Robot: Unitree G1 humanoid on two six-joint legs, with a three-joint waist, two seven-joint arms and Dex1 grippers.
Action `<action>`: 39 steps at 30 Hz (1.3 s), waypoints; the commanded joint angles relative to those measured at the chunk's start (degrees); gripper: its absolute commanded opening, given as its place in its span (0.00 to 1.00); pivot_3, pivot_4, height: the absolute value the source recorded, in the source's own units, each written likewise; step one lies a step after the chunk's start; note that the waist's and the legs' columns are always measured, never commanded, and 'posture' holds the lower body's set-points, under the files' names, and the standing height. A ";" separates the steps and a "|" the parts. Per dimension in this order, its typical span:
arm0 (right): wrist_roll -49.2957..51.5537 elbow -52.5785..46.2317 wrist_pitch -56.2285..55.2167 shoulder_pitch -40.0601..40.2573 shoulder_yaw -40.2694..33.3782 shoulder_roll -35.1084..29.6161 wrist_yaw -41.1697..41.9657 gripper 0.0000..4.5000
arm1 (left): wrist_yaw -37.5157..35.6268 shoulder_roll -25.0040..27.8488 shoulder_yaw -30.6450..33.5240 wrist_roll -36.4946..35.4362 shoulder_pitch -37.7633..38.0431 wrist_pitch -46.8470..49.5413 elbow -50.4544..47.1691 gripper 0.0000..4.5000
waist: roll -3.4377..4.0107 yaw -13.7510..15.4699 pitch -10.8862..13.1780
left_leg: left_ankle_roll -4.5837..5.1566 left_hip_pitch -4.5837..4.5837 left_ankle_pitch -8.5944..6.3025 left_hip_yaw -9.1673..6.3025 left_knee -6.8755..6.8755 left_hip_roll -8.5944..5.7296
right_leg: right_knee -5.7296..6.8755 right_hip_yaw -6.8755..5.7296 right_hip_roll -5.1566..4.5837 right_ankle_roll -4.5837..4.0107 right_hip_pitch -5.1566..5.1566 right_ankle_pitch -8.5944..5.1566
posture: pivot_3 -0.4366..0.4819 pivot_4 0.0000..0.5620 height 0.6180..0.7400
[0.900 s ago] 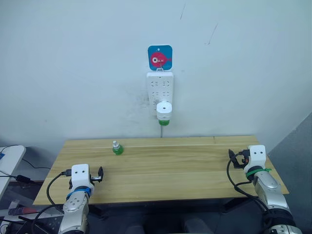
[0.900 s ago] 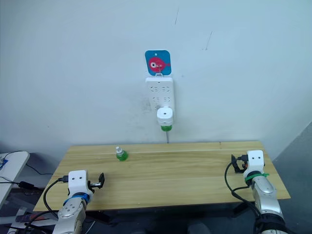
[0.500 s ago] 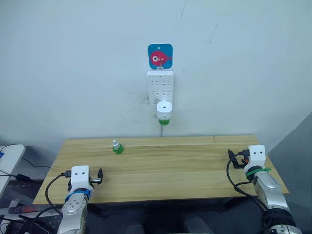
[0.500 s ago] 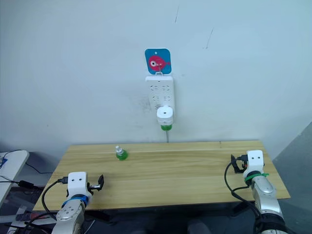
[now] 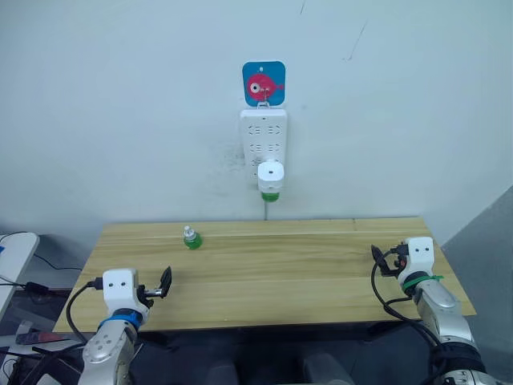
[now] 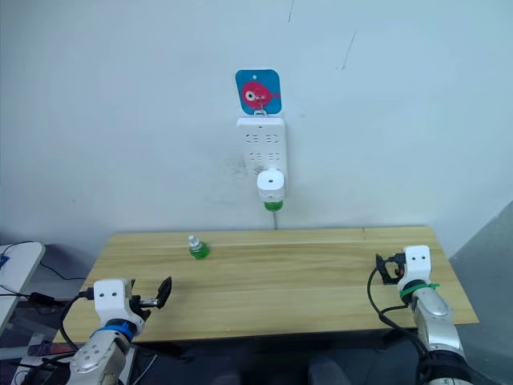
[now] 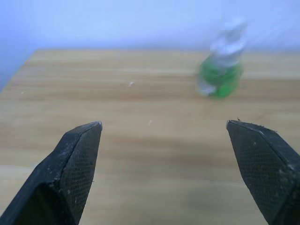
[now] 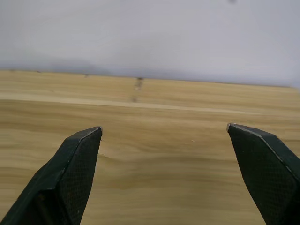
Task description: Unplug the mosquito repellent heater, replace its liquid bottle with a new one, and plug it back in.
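Note:
The white mosquito repellent heater is plugged into the lower end of a long white power strip on the wall, and its green liquid bottle hangs below it. A second small green bottle with a clear cap stands on the wooden table, toward the back left. My left gripper hovers open over the table's front left, pointing toward that bottle, well short of it. At the table's right edge my right gripper is open, with bare wood ahead of it.
A blue card with a pink fish hangs above the power strip. A thin cord runs from the strip down behind the table. Cables and a white surface lie left of the table.
The head camera has tilted a little. My left wrist has drawn back toward the left and its fingers now angle slightly to the right. The right arm has hardly moved.

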 commanded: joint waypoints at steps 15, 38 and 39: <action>18.06 -43.32 35.62 -18.94 11.88 -8.82 13.24 0.99 | -14.03 7.25 -6.35 -10.52 -36.05 17.90 -1.70 1.00 | 0.06 0.39 1.74 | -0.16 -0.39 -0.10 -0.33 0.06 -0.02 | -0.08 -0.47 0.13 0.18 -0.19 0.01 | 0.44 0.24 1.00; 16.64 -49.64 49.11 -25.59 13.06 -2.67 2.67 1.00 | -29.24 -0.24 -14.59 1.61 -64.31 -0.86 39.82 0.47 | 0.11 -0.05 2.28 | -0.15 -2.04 -0.10 -1.20 0.98 -0.11 | 0.09 -1.39 0.02 -0.04 -1.11 0.24 | 0.34 0.29 1.00; 16.72 -50.18 49.53 -25.15 12.80 -2.67 2.32 1.00 | -29.81 -0.47 -14.66 2.13 -65.35 -1.83 41.55 0.47 | 0.12 -0.34 2.33 | -0.15 -2.04 -0.10 -1.20 0.97 -0.11 | 0.08 -1.40 0.02 -0.04 -1.11 0.24 | 0.33 0.30 1.00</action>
